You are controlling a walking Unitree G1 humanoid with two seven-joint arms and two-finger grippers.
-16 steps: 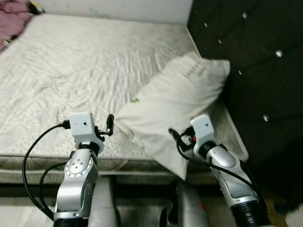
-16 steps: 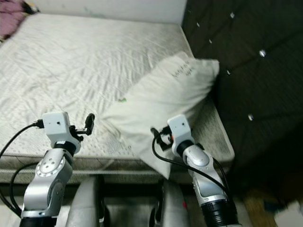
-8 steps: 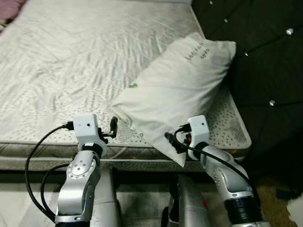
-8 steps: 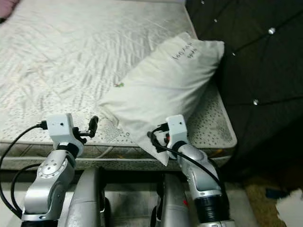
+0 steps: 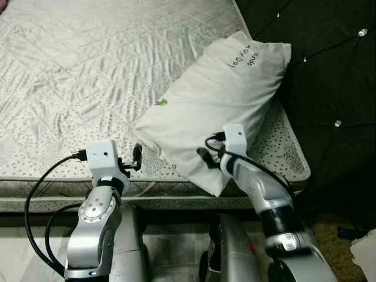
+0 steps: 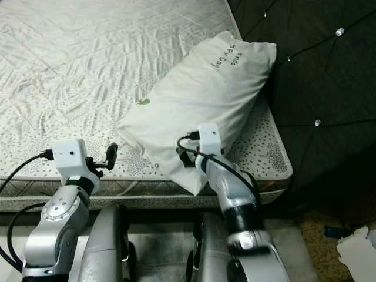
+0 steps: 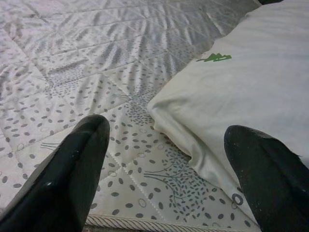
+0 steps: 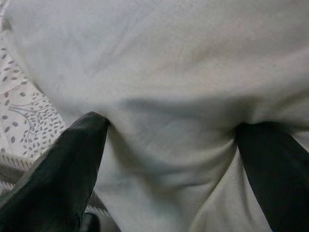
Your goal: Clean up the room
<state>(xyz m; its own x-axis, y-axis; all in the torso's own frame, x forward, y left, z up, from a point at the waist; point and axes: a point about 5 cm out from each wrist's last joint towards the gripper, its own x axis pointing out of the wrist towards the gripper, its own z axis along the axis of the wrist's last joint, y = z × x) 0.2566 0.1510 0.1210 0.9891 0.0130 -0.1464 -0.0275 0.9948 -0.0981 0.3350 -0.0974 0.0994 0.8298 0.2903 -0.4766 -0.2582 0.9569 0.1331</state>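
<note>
A white pillow (image 5: 218,108) with handwriting near its far end lies slantwise on the right side of the bare quilted mattress (image 5: 76,70), its far end against the dark headboard. My right gripper (image 5: 205,158) is pressed into the pillow's near corner. In the right wrist view the gripper (image 8: 172,123) is open, with pillow fabric (image 8: 169,67) bulging between the fingers. My left gripper (image 5: 137,158) hovers open at the mattress's front edge, just left of the pillow's low left corner (image 7: 183,116), with nothing between its fingers (image 7: 82,159).
The dark tufted headboard (image 5: 329,64) rises along the right of the bed. The mattress's front edge (image 5: 47,197) runs just before my arms. On the floor at the lower right lies a white scrap (image 5: 364,258).
The camera has tipped down and closer to the bed. My right gripper has pushed down into the pillow's near corner. The left gripper stays at the mattress edge.
</note>
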